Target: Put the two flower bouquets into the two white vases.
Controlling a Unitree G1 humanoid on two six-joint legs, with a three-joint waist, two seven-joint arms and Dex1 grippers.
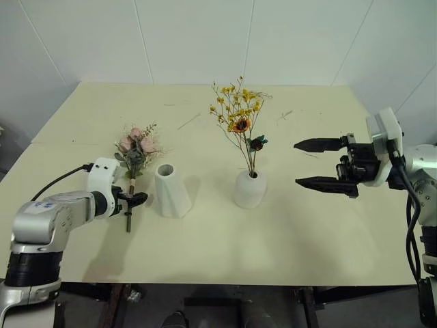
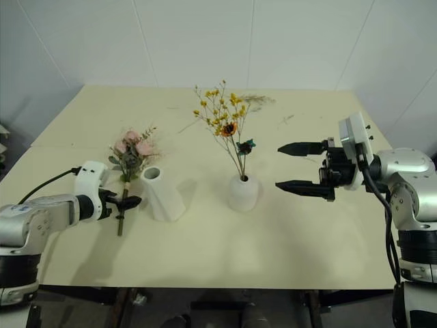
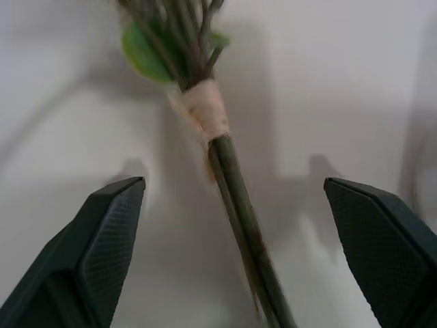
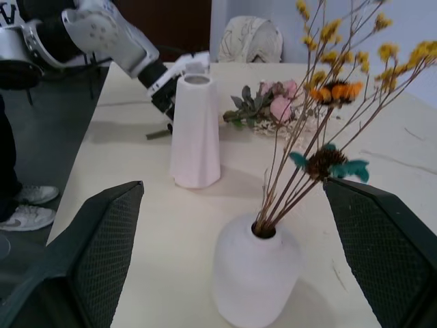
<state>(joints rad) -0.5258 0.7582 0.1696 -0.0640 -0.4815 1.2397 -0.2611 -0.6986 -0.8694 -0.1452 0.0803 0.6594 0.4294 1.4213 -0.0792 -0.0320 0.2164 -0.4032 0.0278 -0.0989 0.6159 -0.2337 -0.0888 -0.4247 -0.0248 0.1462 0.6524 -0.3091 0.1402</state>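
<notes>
Jaws spread wide, the left gripper (image 1: 136, 199) tips down over the stem of the rose bouquet (image 1: 136, 146), which lies on the table (image 1: 307, 232) at nine o'clock of the faceted vase (image 1: 171, 190). At three o'clock of that vase, the yellow-blossom bouquet (image 1: 237, 113) stands in the rounded vase (image 1: 249, 189). Further toward three o'clock, the right gripper (image 1: 311, 163) hangs level, pointing at the rounded vase, fingers parted and empty.

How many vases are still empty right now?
1. The tall vase stands empty beside the rose bouquet lying on the table. The round vase, on its right, already holds the yellow bouquet.
</notes>
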